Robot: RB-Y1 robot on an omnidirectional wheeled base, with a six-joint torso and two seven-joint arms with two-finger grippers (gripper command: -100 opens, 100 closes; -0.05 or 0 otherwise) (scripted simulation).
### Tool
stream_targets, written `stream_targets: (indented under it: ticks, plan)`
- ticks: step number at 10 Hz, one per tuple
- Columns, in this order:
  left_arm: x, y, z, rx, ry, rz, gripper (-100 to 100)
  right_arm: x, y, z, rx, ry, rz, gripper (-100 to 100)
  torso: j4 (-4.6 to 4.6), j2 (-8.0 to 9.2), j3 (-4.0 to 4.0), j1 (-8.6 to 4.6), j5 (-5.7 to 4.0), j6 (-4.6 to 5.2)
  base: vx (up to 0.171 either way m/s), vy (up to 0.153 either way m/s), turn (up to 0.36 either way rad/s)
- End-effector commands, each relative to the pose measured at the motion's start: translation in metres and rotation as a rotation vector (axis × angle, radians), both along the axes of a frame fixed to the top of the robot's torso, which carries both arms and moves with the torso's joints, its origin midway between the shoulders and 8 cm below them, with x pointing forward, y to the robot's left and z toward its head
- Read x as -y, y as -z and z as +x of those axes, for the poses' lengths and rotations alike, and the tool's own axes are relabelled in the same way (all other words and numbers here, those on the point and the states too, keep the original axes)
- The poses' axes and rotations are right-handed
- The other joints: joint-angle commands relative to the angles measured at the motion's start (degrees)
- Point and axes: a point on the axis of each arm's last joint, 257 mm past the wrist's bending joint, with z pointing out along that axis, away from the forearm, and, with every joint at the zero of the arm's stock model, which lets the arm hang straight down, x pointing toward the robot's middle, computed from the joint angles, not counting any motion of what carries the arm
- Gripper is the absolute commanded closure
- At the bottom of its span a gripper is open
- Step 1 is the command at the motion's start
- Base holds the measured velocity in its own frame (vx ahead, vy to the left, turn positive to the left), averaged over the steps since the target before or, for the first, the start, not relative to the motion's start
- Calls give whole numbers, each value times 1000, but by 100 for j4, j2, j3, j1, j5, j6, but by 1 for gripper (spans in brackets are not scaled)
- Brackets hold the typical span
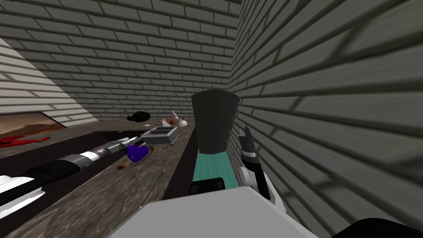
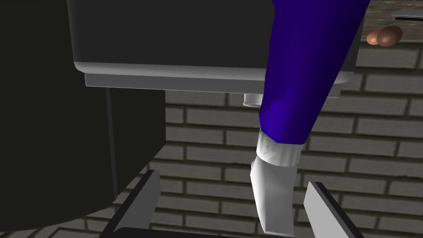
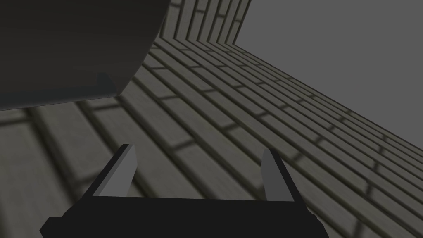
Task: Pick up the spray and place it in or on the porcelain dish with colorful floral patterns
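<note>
Spray (image 1: 137,153), blue with a white nozzle, stands on shallow dish (image 1: 150,151) on counter (image 1: 103,194). Left gripper (image 2: 233,178) released, fingers flanking the nozzle without touching. Grey box (image 1: 161,135) just beyond. Right gripper (image 3: 199,148) unclenched, right of dark bin (image 1: 215,124).

One blue spray bottle (image 1: 137,153), one grey rectangular tray (image 1: 160,135), one tall dark bin (image 1: 215,124), one black lump (image 1: 138,116), one red item (image 1: 24,141), two brown round things (image 2: 390,36), small pale pieces beyond the tray too small to count.
</note>
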Motion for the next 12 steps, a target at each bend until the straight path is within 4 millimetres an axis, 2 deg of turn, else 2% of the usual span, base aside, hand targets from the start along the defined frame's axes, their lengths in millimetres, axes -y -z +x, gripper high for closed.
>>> stream_targets:
  ticks: [1, 4, 5, 6, 7, 12]
  plan:
    - [0, -14, 3, 3, 8, -3, -100, 0, 0, 0, 0, 0, 0, 0, 0, 0, 0, 0, 0, 0, 14, -29, 75]
    - [1, -43, 9, 6, 26, -3, -100, 0, 0, 0, 0, 0, 0, 0, -1, -3, -2, -6, -1, 2, 11, -27, 50]
    - [2, -49, 10, 6, 30, -3, -100, 0, 0, 0, 0, 0, 0, 0, -1, -2, -2, -6, -1, 2, 8, -22, 46]
    - [2, -44, 10, 6, 28, -1, -100, 0, 0, 0, 0, 0, 0, 0, -1, -2, -1, -4, 0, 2, 4, -9, 10]
    - [2, -45, 10, 6, 28, -3, 0, 0, 0, 0, 0, 0, 0, 0, -1, -1, -1, 1, 2, 3, 0, 0, 0]
    - [2, -45, 10, 6, 28, -3, 0, 0, 0, 0, 0, 0, 0, 0, -1, 1, 0, 7, 4, 2, 0, 0, 0]
